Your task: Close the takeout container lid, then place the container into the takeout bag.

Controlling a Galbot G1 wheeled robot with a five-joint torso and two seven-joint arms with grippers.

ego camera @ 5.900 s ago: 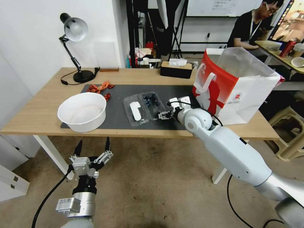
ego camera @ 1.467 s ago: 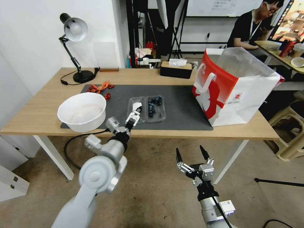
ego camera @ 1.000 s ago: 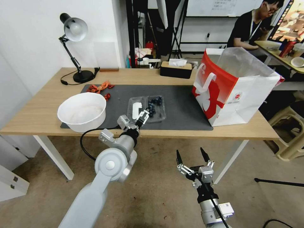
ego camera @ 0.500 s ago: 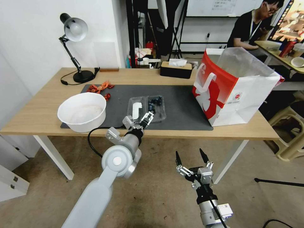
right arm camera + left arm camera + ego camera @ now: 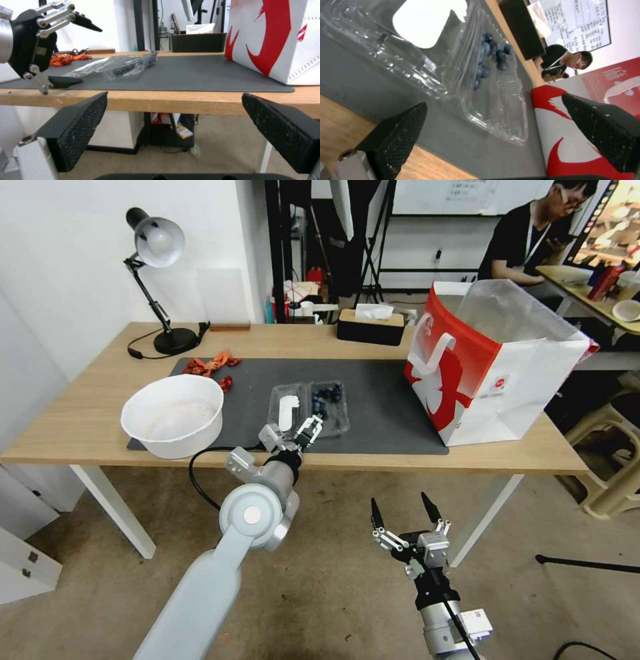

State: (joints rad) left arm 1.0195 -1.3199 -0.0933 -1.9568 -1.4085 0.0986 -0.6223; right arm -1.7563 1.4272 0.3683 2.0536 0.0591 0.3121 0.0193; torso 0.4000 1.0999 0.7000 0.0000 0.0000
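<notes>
The takeout container [image 5: 309,409] lies open and flat on the dark mat. Its lid [image 5: 287,411] with the white sticker is the half nearer the bowl, and the tray with blueberries [image 5: 329,402] is the half nearer the bag. My left gripper [image 5: 308,429] hovers open at the container's near edge, by the hinge line. In the left wrist view the lid [image 5: 426,25] and the blueberries [image 5: 493,56] lie just beyond its spread fingers [image 5: 400,132], apart from them. The red and white takeout bag [image 5: 493,370] stands open at the mat's right end. My right gripper [image 5: 403,511] hangs open in front of the table's front edge.
A big white bowl [image 5: 173,415] sits left of the container on the mat [image 5: 380,413]. Red scraps [image 5: 213,363], a black desk lamp [image 5: 160,280] and a black tissue box [image 5: 371,327] stand at the back. Bare mat lies between the container and the bag.
The right arm, earlier at the container, has drawn back in front of the table. The left arm has come down and slid rightward along the container's near edge; over the last half second it hardly moved.
</notes>
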